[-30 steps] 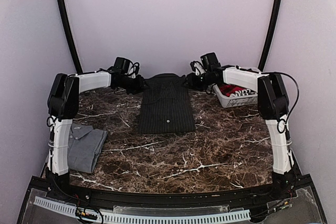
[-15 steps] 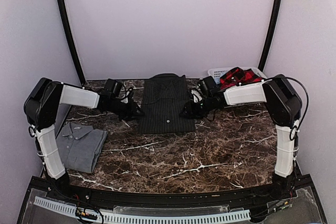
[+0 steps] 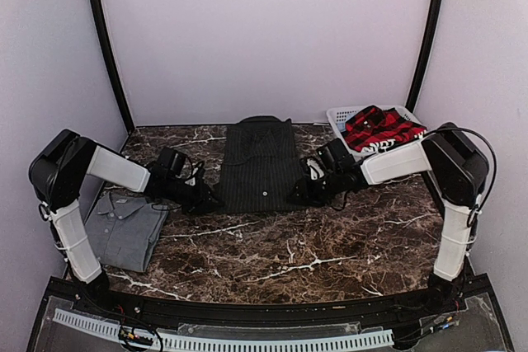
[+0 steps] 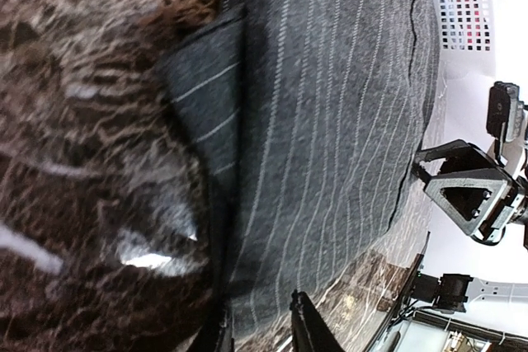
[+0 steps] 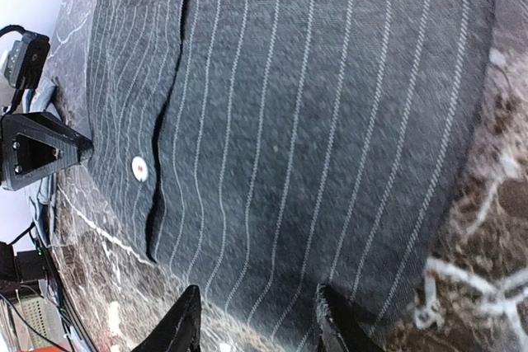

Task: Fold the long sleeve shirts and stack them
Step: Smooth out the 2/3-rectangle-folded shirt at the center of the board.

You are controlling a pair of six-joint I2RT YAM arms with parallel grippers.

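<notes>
Left jaws and right jaws have dropped from twelve o'clock to the seven and five o'clock hem corners of the pinstripe shirt (image 3: 261, 162); both are partly open, empty; a fold looks imminent.

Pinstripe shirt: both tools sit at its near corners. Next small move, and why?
Probably ease both forward and shut them on the hem. The left tool and right tool sit open at the pinstripe shirt's near corners, gripping nothing yet.

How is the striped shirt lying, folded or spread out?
Partly folded: the shirt is a narrow strip, no sleeves sticking out, a flap tucked along its side.
</notes>
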